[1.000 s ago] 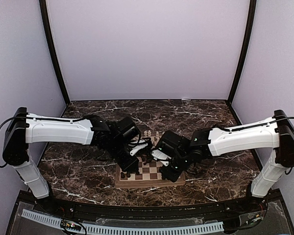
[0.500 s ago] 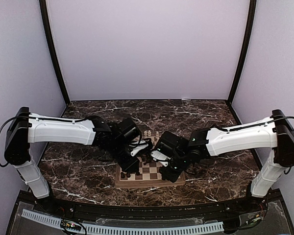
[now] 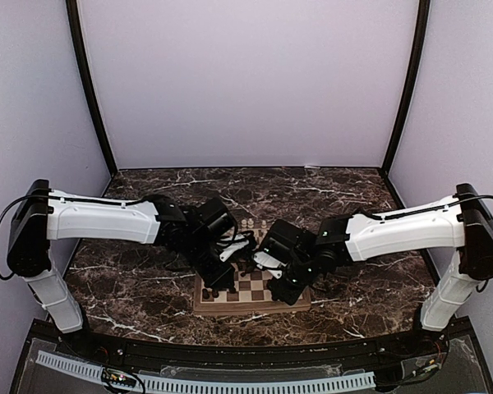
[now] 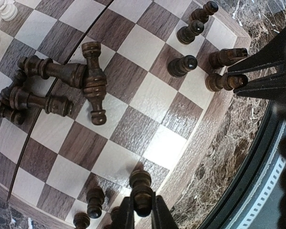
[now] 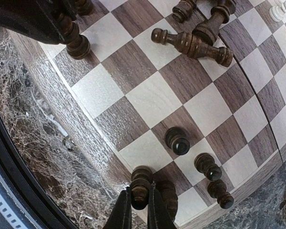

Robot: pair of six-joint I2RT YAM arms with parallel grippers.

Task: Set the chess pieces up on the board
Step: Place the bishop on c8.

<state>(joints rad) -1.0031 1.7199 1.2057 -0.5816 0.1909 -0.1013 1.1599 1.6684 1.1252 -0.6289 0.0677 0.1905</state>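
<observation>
A dark brown turned chess piece [image 4: 141, 188] sits pinched in the left hand [image 4: 140, 212]. Its long axis runs in line with the fingers, upright over the near edge of the square checkered wooden board [image 4: 148, 90]. The right hand [image 5: 139, 210] is likewise narrowed onto a second dark brown piece [image 5: 140, 183], also upright, further along that edge. Other dark pawns [image 4: 182, 65] stand close by. Near the board's centre fold, toppled dark pieces [image 4: 93, 81] lie on their sides, their long axes crossing one another. Small cream pieces [image 4: 4, 9] stand at the far side. The board rests on the dark veined marble worktop [image 3: 131, 287], between the two arms.
</observation>
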